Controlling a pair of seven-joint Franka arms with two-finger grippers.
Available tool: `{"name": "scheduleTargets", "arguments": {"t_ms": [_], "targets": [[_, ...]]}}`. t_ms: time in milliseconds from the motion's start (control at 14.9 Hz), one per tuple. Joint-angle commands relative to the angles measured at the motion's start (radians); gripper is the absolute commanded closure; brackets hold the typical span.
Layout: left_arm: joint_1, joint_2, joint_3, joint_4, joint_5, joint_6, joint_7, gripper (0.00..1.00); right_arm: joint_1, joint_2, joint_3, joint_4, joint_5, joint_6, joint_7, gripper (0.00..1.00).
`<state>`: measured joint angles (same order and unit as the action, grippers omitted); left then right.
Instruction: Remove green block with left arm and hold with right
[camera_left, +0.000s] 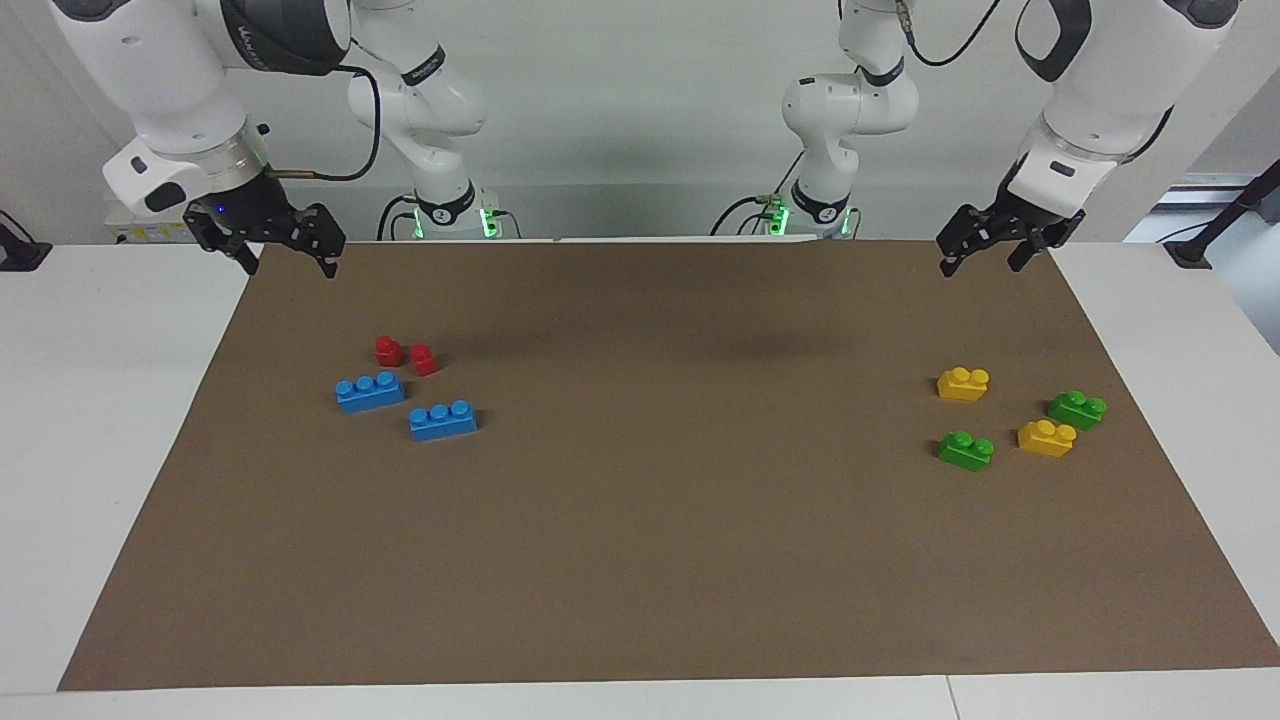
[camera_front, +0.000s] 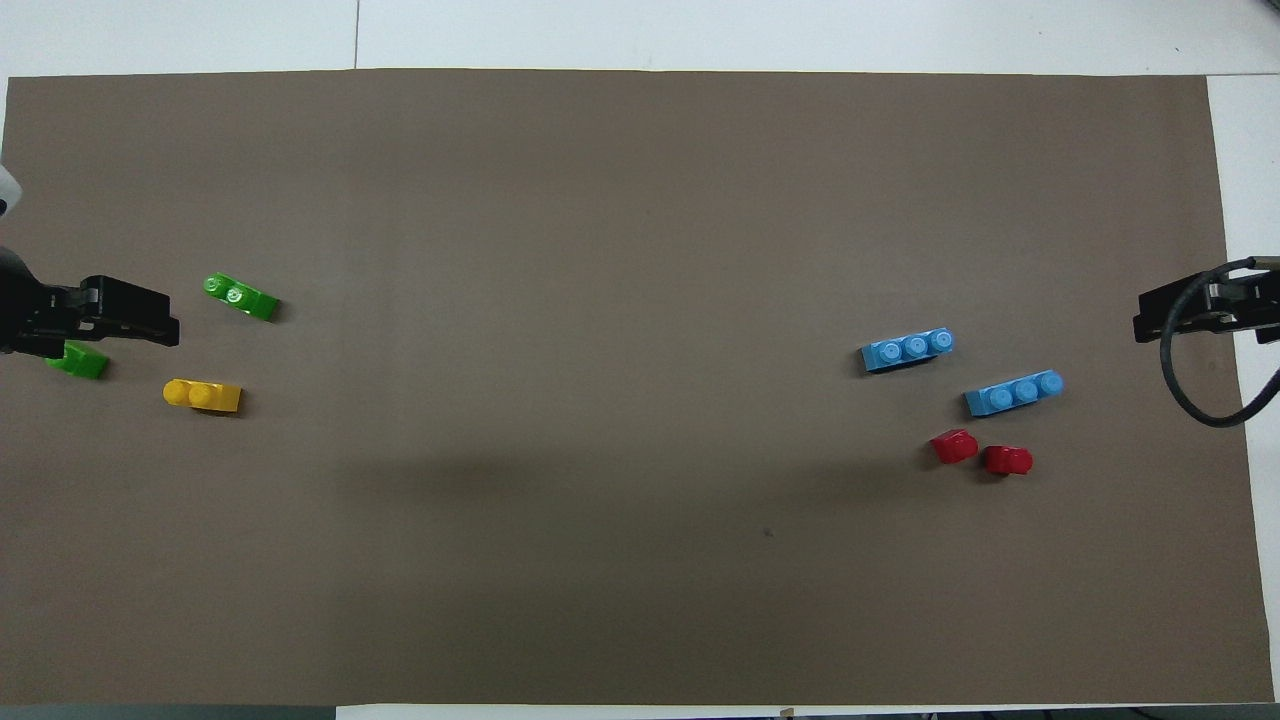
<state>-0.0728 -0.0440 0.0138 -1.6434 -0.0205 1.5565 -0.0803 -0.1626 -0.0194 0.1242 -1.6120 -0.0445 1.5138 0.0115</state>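
Two green blocks lie on the brown mat toward the left arm's end. One green block (camera_left: 966, 450) (camera_front: 240, 296) is farther from the robots. The other green block (camera_left: 1077, 408) (camera_front: 78, 362) lies closer to the mat's end and is partly covered by my left gripper in the overhead view. My left gripper (camera_left: 982, 266) (camera_front: 165, 325) hangs open and empty in the air over the mat's end by the left arm. My right gripper (camera_left: 288, 268) (camera_front: 1140, 325) hangs open and empty over the mat's edge at the right arm's end.
Two yellow bricks (camera_left: 963, 383) (camera_left: 1046, 437) lie among the green blocks; only one (camera_front: 203, 395) shows in the overhead view. Two blue three-stud bricks (camera_left: 370, 391) (camera_left: 443, 420) and two small red bricks (camera_left: 388, 350) (camera_left: 424, 359) lie toward the right arm's end.
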Motion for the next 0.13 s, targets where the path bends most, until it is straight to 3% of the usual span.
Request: {"name": "scheduleTargets", "arguments": {"t_ms": [0, 67], "targets": [[0.001, -0.014, 0.002, -0.009, -0.013, 0.007, 0.017, 0.0, -0.005, 0.007, 0.006, 0.015, -0.017, -0.009, -0.018, 0.0], [0.001, -0.014, 0.002, -0.009, -0.013, 0.007, 0.019, 0.0, -0.005, 0.007, 0.006, 0.015, -0.017, -0.009, -0.018, 0.0]]}}
